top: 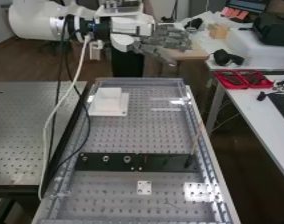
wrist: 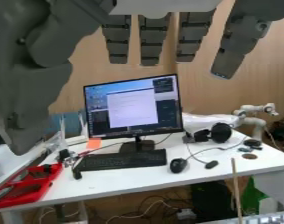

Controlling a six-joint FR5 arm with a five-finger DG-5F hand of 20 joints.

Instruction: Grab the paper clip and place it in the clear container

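The perforated table (top: 142,134) extends below the level of the raised hand (top: 167,40), whose fingers are straight and empty. The table bears a black strip (top: 117,166) and, farther off, a white block (top: 110,98); the paper clip is too small to place surely.

White rounded arm (top: 37,21), dark grey hand (top: 166,41), black and white cables (top: 45,142)
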